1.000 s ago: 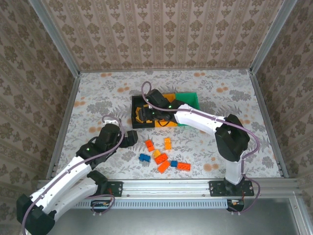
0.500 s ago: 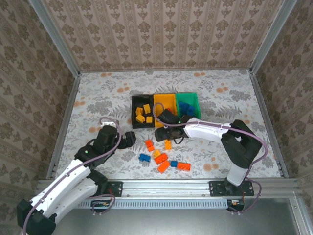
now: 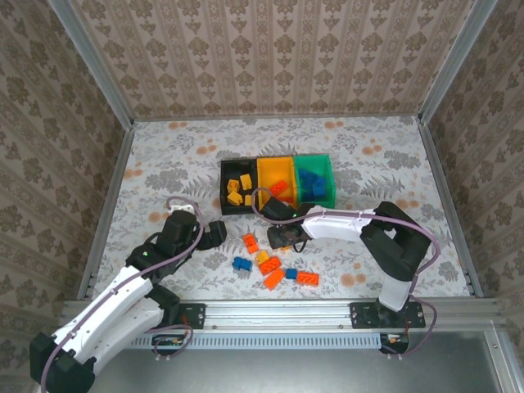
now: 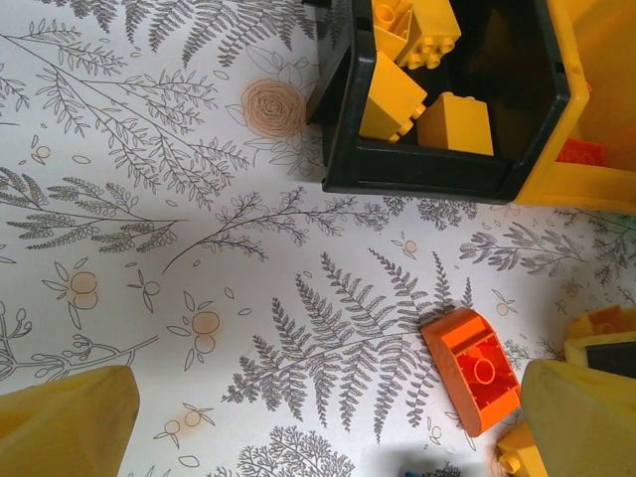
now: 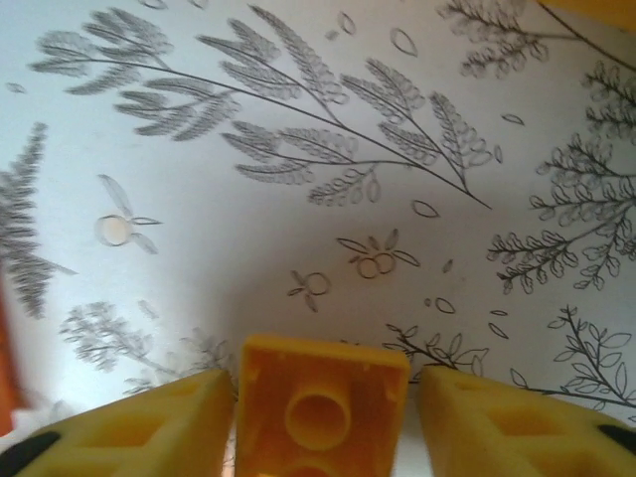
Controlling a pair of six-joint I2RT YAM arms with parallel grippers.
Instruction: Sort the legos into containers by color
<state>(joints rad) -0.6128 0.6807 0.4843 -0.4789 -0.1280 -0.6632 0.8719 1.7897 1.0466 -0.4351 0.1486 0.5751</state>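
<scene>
My right gripper is down on the table, closing on a yellow-orange lego; its fingers sit at the brick's two sides. My left gripper hangs open just left of the loose legos, with nothing between its fingers. An orange-red lego lies by its right finger. The containers stand in a row. The black bin holds yellow-orange legos, the yellow-orange bin orange-red ones, and the green bin blue ones.
More loose legos lie in front of the bins: an orange-red one, a blue one, a yellow one, and others toward the near edge. Aluminium rails and patterned walls border the table.
The right gripper came back out of the black bin, dropped to the table in front of the bins and is closing around a yellow-orange lego. The left gripper shifted only slightly.
</scene>
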